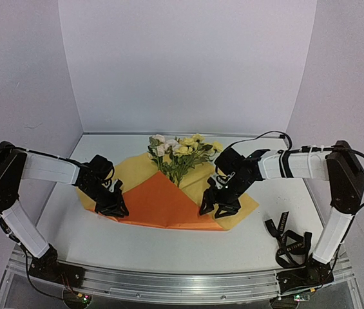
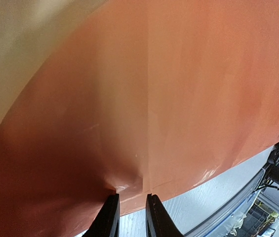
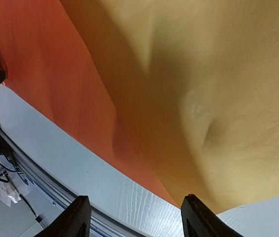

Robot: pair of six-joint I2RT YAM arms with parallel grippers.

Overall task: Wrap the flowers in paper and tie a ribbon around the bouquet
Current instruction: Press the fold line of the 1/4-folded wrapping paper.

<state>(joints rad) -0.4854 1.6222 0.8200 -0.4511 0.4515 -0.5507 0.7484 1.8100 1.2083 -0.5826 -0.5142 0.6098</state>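
Pinching paper (image 2: 179, 98) near edge: left end effector (image 2: 132, 198); right end effector (image 3: 135, 201) spread wide over paper.

Plain white walls (image 1: 188, 64), pale wood-grain table (image 1: 169, 248)

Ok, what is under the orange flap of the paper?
The stems of the flowers run under the folded orange flap of the paper; their lower ends are covered. Blooms and leaves show beyond it.

The ribbon (image 1: 292, 242) is carrying small white printed lettering, but it is coming out too small and blurred to read. No other text or number is showing legibly.
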